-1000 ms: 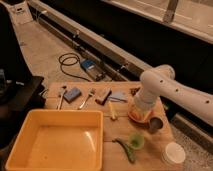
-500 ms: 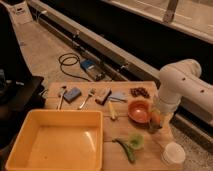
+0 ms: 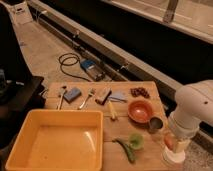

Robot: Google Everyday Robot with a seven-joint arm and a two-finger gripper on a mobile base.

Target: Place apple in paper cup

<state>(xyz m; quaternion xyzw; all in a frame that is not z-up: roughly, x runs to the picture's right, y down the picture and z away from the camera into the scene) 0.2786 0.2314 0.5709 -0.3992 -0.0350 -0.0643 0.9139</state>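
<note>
The apple [image 3: 169, 142], pale with a reddish blush, sits in my gripper [image 3: 172, 143] at the front right corner of the wooden table. The gripper hangs from the white arm [image 3: 192, 112] that comes in from the right, and it is shut on the apple. The white paper cup [image 3: 172, 158] stands directly under the apple at the table's front edge. The apple is either clear of the cup's rim or touching it; I cannot tell which. The gripper hides much of the cup's opening.
An orange bowl [image 3: 140, 110] and a small grey metal cup [image 3: 155, 123] stand just left of the arm. A green pear-like fruit [image 3: 135, 141] lies near the cup. A large yellow bin [image 3: 57, 140] fills the front left. Utensils, a blue sponge [image 3: 73, 94] and dark grapes [image 3: 139, 92] lie at the back.
The arm has swung right and toward the front edge, carrying the apple from beside the orange bowl to over the paper cup.
</note>
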